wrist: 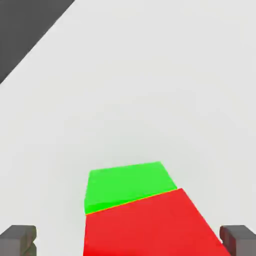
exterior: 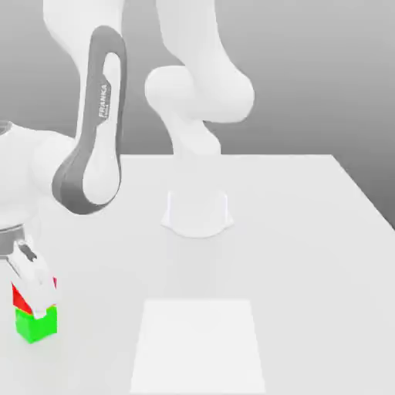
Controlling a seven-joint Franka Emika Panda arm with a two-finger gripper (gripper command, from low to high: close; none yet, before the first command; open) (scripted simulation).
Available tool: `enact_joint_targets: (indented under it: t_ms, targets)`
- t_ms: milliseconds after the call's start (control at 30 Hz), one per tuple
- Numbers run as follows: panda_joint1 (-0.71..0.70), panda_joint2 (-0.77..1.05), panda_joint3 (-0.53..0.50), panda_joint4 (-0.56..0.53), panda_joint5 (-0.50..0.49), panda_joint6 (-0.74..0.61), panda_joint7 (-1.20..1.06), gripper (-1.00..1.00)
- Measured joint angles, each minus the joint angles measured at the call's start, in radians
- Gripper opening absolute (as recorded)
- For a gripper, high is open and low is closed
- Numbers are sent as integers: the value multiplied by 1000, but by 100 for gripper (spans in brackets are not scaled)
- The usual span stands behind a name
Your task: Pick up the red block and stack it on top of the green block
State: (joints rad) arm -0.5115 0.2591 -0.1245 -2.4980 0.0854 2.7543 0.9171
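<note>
Within the open tool [wrist: 128, 241], red block [wrist: 150, 225]

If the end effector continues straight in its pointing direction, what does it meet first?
Probably the red block, between the open end effector's fingers; the green block lies beneath it. Depth is unclear, so the fingers may pass beside the red block.

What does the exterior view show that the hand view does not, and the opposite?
Exterior view: the white arm's round base and a flat white square patch.
Hand view: the gap between the open claw's two grey fingertips, on opposite sides of the blocks.
Both: the matte red cube, the matte green cube and the pale tabletop.
</note>
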Motion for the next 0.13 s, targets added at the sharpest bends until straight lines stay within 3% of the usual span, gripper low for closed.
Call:
enact_joint_targets:
  t_ms: [133]
  targets:
    - [7,-120,-15,-6,-43,-113,31,100]
